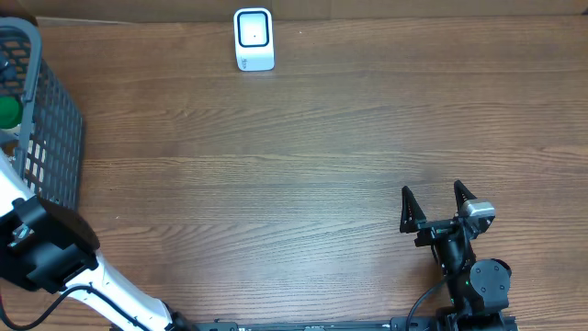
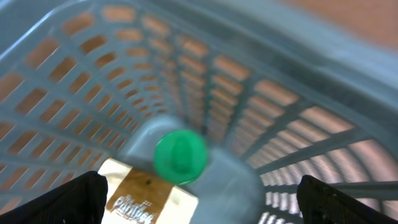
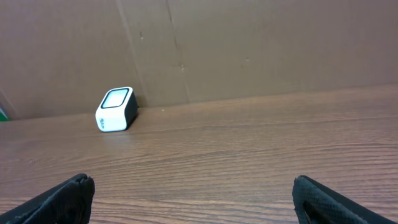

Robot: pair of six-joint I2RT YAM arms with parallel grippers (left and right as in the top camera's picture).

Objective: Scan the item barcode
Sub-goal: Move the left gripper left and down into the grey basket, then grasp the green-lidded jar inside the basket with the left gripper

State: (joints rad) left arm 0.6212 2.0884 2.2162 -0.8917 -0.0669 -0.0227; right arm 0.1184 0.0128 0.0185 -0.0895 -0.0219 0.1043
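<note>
My right tool [image 1: 432, 195] sits at the near edge of the brown wood-grain bench [image 1: 276, 184], fingers spread, empty. The left tool [image 2: 200, 204] hangs over the grey plastic lattice basket [image 2: 261, 81], fingers spread wide, gripping nothing.

Step in hand, as I judge it: lift an item out. I'd descend straight, keep both fingers off the lattice walls, and straddle before closing.

The round green cap [image 2: 180, 155] lies below and just ahead of that tool, beside a white carton with brown label [image 2: 146, 198]. The view is blurred.

The white box-shaped scanner [image 1: 254, 39] stands at the far edge, well apart.
</note>
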